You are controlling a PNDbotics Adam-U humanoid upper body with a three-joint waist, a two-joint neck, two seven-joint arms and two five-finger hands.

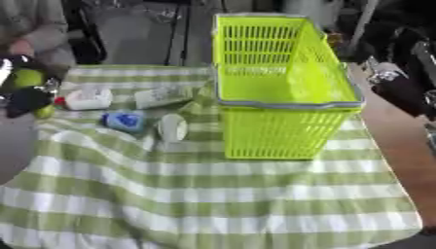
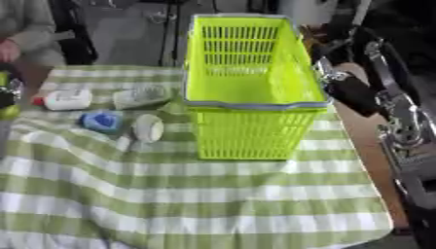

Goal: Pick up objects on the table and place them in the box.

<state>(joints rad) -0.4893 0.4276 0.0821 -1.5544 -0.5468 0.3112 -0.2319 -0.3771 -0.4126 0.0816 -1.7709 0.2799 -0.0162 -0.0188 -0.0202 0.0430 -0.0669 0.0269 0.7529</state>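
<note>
Clearly the small goods lie in a loose cluster on the left of the table, just beside the box: a white bottle with a red cap (image 1: 87, 99) on its side, a pale clear-looking packet or bottle (image 1: 163, 96) next to it, a blue pouch-like thing (image 1: 124, 121) nearer the front, and a white round tub or cup (image 1: 173, 127) tipped over beside that. All look light; the white bottle seems stiff plastic, smooth and likely a little slippery, best taken across its body rather than by the cap. The blue item appears soft and would want a pinch across its middle, while the round tub could roll, so closing round its sides seems wise. The box is really a lime-green plastic basket (image 1: 281, 136) with slatted walls and a grey rim, standing upright and open on top, apparently empty. Beneath everything a green and white checked cloth (image 1: 213, 199) covers the table, soft and rumpled, so it may drag if fingers scrape it. At the left edge the left hand (image 1: 26, 95), black, seems curled around a yellow-green rounded object (image 1: 27, 78), held above the cloth. On the right, the right hand (image 2: 354, 95) hovers past the basket's far side; whether its fingers are apart I cannot tell.
</note>
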